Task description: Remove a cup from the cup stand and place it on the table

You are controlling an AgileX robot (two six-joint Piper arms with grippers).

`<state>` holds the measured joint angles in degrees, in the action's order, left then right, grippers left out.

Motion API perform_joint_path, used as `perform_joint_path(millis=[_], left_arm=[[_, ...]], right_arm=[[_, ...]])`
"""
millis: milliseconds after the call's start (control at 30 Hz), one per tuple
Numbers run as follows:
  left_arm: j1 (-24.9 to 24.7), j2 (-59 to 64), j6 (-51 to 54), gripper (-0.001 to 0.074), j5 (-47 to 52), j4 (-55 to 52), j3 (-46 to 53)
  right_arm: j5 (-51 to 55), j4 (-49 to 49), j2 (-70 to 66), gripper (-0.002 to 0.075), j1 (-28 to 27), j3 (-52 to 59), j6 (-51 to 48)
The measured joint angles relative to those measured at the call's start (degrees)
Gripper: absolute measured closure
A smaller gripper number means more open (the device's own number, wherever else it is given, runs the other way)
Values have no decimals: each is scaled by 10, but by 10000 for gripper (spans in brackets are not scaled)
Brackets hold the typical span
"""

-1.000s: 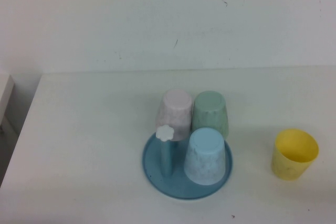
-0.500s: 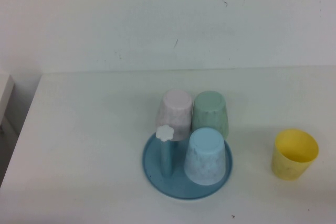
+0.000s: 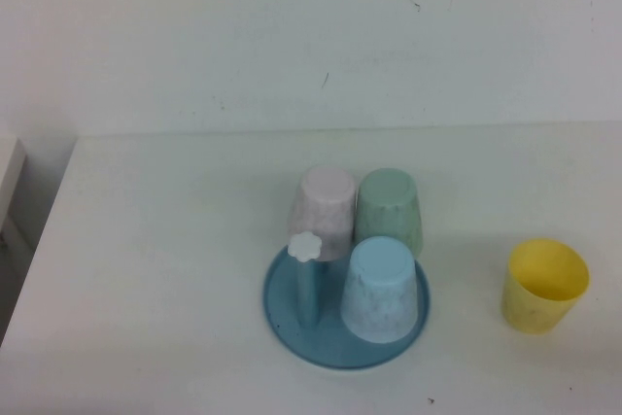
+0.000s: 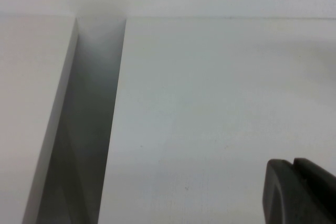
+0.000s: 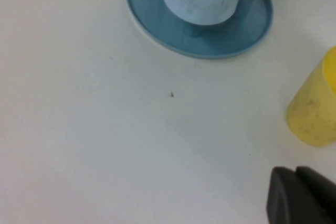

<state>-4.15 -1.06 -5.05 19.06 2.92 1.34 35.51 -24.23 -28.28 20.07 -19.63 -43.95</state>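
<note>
The yellow cup (image 3: 546, 285) stands upright, mouth up, on the white table (image 3: 155, 269), to the right of the teal cup stand (image 3: 292, 323). It also shows in the right wrist view (image 5: 316, 107). The stand (image 5: 157, 22) has one bare peg with a white flower cap (image 3: 306, 247). My right gripper (image 5: 295, 174) is shut and empty, above the table near the yellow cup, apart from it. My left gripper (image 4: 293, 165) is shut and empty over the table's left part. Neither gripper shows in the high view.
Three upside-down cups sit on the stand: light blue (image 3: 384, 289), pale green (image 3: 390, 206) and pale pink (image 3: 324, 209). A gap (image 4: 89, 129) runs along the table's left edge beside another white surface. A white wall stands behind the table.
</note>
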Motion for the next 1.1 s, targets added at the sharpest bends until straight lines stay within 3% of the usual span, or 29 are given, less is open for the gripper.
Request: perform_joint_path(millis=[133, 400, 800, 1100], left_arm=[[0, 0, 0, 737, 0, 0, 0], [0, 0, 0, 737, 0, 0, 0], [0, 0, 1, 737, 0, 0, 0], [0, 0, 1, 737, 1, 0, -1]], right_arm=[[-44, 40, 9, 726, 0, 14, 26], [-138, 226, 119, 726, -17, 72, 255], [-111, 245, 234, 726, -178, 141, 304], [-106, 258, 256, 727, -224, 180, 320]])
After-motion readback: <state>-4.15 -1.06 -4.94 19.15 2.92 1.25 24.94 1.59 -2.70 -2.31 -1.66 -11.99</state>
